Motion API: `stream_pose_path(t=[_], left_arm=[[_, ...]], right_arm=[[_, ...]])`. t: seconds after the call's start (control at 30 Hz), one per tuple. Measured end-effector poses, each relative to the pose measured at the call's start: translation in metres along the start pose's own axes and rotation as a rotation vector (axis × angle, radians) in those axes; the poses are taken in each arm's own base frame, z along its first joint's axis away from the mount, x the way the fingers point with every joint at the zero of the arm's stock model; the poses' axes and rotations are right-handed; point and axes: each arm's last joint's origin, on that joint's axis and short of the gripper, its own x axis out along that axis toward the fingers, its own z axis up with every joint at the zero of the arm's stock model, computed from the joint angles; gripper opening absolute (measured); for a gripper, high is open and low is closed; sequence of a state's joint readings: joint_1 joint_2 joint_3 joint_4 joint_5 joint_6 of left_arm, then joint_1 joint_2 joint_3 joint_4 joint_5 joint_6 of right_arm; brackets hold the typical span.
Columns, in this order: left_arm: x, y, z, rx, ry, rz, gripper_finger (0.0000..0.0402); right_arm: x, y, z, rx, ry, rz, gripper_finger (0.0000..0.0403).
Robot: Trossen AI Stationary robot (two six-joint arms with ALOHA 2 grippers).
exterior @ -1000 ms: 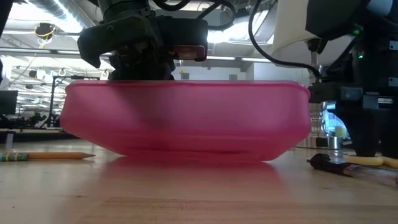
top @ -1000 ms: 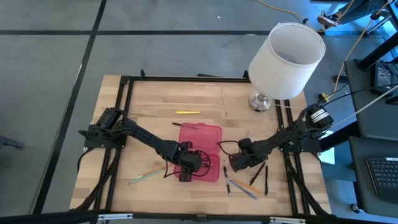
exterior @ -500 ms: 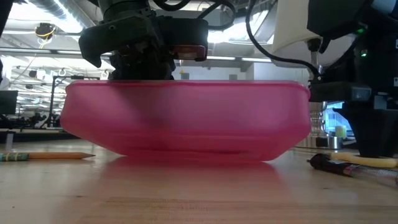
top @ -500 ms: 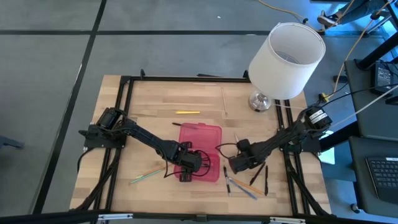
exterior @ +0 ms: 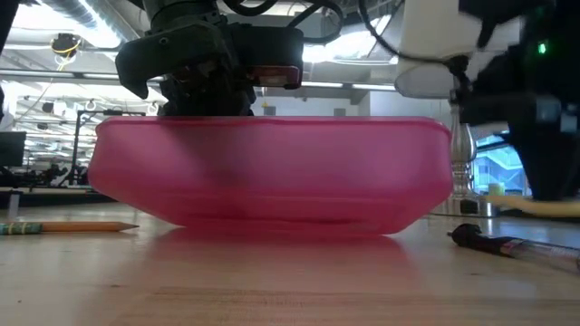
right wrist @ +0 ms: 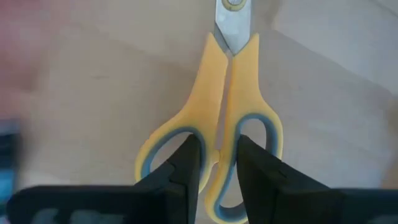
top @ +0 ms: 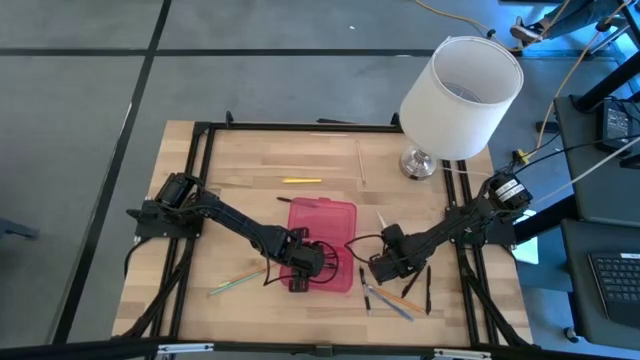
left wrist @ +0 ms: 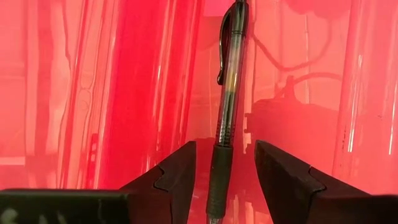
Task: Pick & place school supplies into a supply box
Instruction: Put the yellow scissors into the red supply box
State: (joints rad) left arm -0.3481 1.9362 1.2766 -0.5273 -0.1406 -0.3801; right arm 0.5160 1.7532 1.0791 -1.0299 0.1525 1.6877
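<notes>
**Scissors gripped beside the pink case**

Lying flat near the middle of the pale butcher-block wooden table (top: 250,160), toward its front edge: a translucent red-pink plastic pencil case with rounded corners (top: 322,243), glossy and ribbed inside. In it, a slim black clip pen with a clear barrel and rubber grip (left wrist: 225,112). Hovering over the case's front-left corner, the left gripper (top: 300,270), jaws parted, either side of the pen but not pressing it. Just off the case's right side, the right gripper (top: 378,268), jaws closed on small scissors with smooth yellow plastic handles, blue-grey loop linings and steel blades (right wrist: 219,134), pinched where the two loops meet. Scattered near the front-right corner, thin orange, blue and black pencils (top: 405,297); left of the case, a green one and an orange one; behind it, a short yellow pencil (top: 301,181).
</notes>
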Motion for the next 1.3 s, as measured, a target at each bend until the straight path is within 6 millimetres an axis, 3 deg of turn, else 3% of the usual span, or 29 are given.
stream_pose_path(t=[0.23, 0.4, 0.8, 1.3], left_arm=[[0.000, -0.002, -0.001, 0.004, 0.000, -0.001, 0.0153], [-0.002, -0.007, -0.003, 0.017, -0.001, -0.008, 0.0156], [-0.025, -0.022, -0.007, 0.006, -0.060, 0.008, 0.0155], [-0.027, -0.031, -0.018, -0.028, -0.007, 0.031, 0.0156]], right_arm=[[-0.037, 0.009, -0.004, -0.030, -0.133, 0.041, 0.0090], [-0.051, 0.013, -0.002, -0.032, -0.182, 0.075, 0.0090], [-0.054, 0.016, 0.000, -0.058, -0.267, 0.108, 0.0090], [-0.056, 0.027, 0.002, -0.134, -0.348, 0.206, 0.0090]])
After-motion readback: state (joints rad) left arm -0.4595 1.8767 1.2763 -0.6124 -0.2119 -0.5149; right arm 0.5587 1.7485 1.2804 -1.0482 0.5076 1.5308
